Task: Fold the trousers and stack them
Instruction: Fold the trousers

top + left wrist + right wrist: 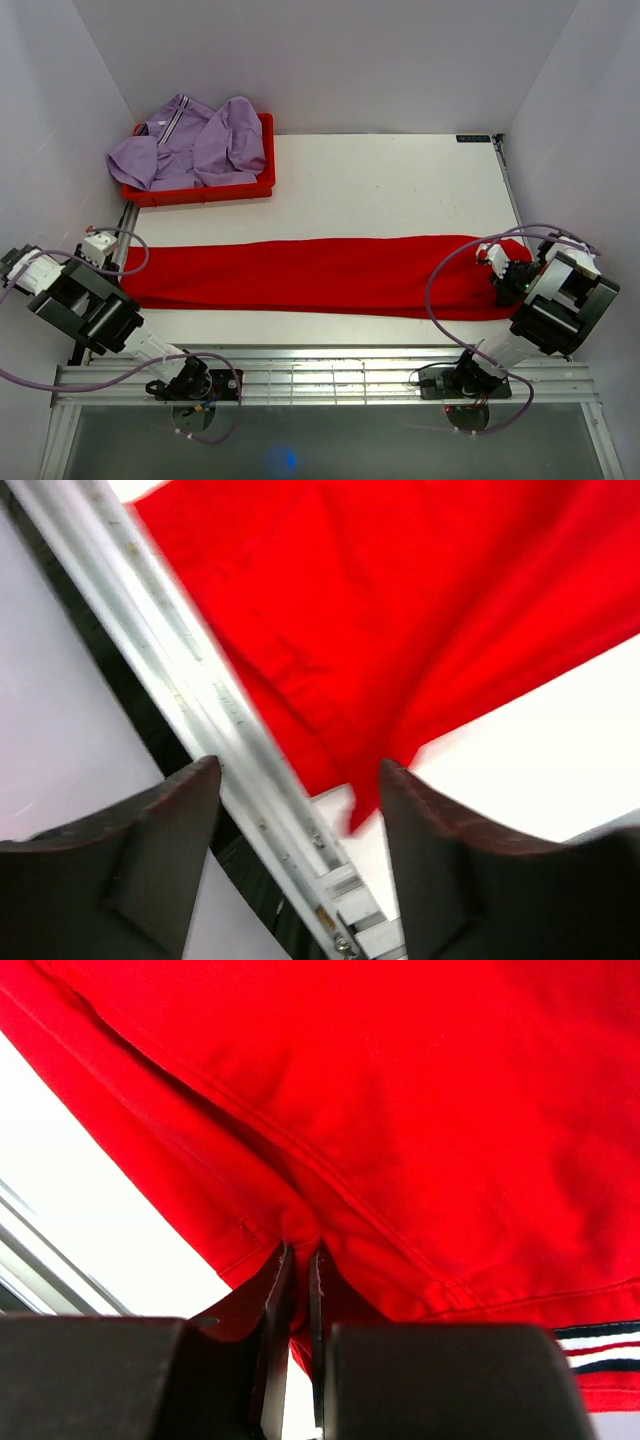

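Top external view gives us the red trousers [310, 275] laid out as one long band across the white surface [400, 185], running from its left edge almost to its right edge, nearer the arms than the far side. At the far left corner we see a red bin [200, 190] with a crumpled purple garment [190, 140] heaped in it, well apart from the trousers. The left end effector [103, 247] sits at the left end of the band, beside the surface's edge, and the right end effector [503, 268] sits at the right end, over the cloth. From the left wrist we find the left end effector [300, 810] released, its two dark fingers [170, 830] spread wide, with a corner of the trousers [400, 610] reaching down into the gap close to the right-hand finger; we cannot tell whether it touches. A metal rail [200, 710] runs diagonally beneath the other finger, along the edge of the cloth. From the right wrist we see the right end effector [300, 1290] clenched on the trousers [400, 1110], the fingers pressed nearly together with a pinched fold of red fabric rising from between them beside a stitched seam. A striped band [600, 1345] shows at the lower right edge of the cloth.
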